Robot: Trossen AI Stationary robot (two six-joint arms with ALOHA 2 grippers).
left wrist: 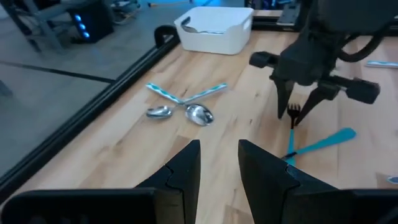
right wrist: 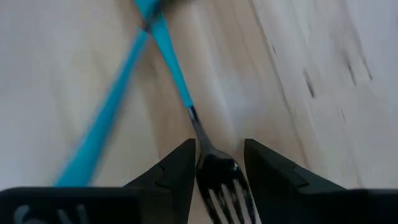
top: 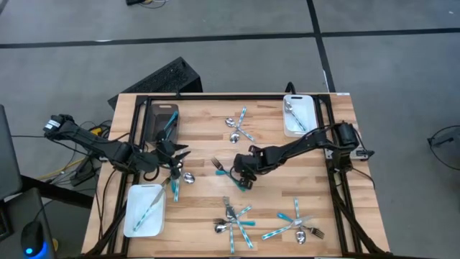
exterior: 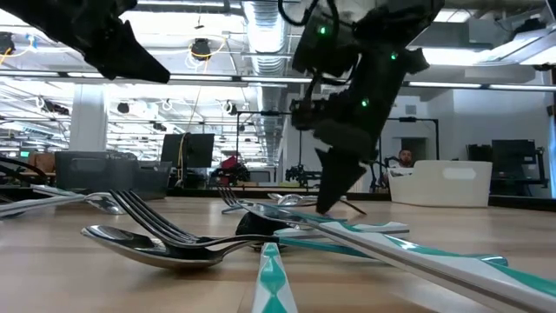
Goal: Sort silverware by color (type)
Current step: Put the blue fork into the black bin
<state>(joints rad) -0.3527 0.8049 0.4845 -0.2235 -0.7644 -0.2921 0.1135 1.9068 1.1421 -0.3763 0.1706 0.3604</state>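
Note:
My right gripper [top: 242, 176] points down at mid-table, closing on a fork [right wrist: 217, 171] with a shiny head and a thin teal handle. A second teal-handled piece [left wrist: 326, 140] lies on the wood beside it. My left gripper [left wrist: 217, 168] is open and holds nothing. It hovers over the table's left half [top: 176, 155], close to a spoon [top: 188, 177]. More silverware lies in loose clusters on the table: two crossed spoons [left wrist: 183, 111] toward the far side and two heaps [top: 233, 219] [top: 295, 226] along the near edge. My right gripper straddles the fork's head [right wrist: 219, 167], one finger [right wrist: 177, 168] on each side. The fingers come from above, pointing down. The tines [left wrist: 293, 112] lie flat on the wood. The neck and teal handle [right wrist: 171, 68] lie along the table.
A white tray [top: 297, 115] at the far right holds silver pieces. A white tray [top: 144, 210] at the near left holds a teal-handled piece. A dark grey tray [top: 161, 119] sits at the far left. Black rails [top: 338, 180] line the table's sides. A person sits in the room beyond [exterior: 402, 161].

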